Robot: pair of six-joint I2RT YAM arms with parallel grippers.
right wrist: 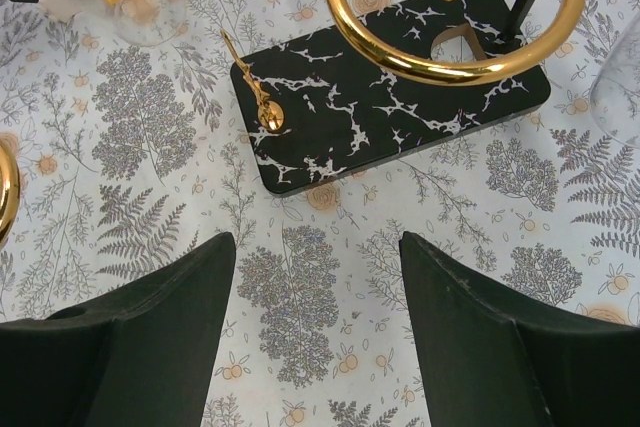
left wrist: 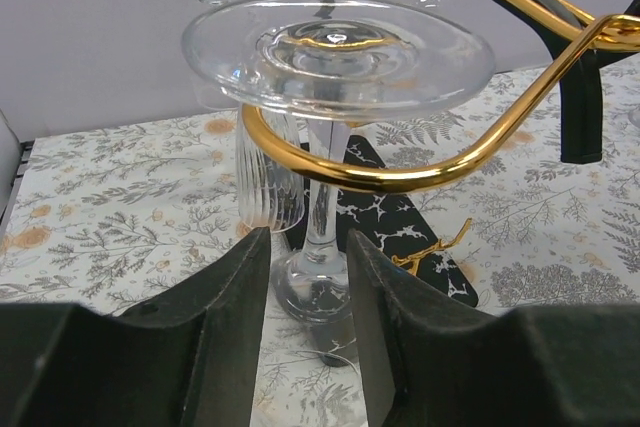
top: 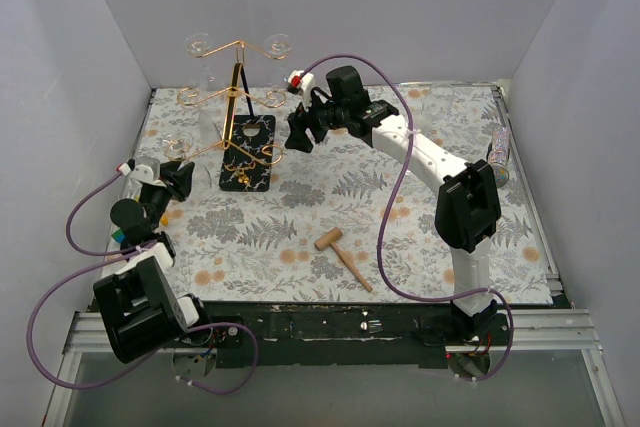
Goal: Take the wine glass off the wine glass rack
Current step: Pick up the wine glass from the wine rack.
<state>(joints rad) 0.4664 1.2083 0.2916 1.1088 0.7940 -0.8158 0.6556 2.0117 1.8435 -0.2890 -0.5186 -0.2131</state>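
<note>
Left wrist: hand (left wrist: 307,239) straddles wine glass (left wrist: 322,209)

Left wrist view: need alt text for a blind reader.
An upside-down wine glass hangs by its foot from a gold arm of the wine glass rack, its stem framed between the left gripper's two black fingers. Contact with the stem is unclear.
</note>
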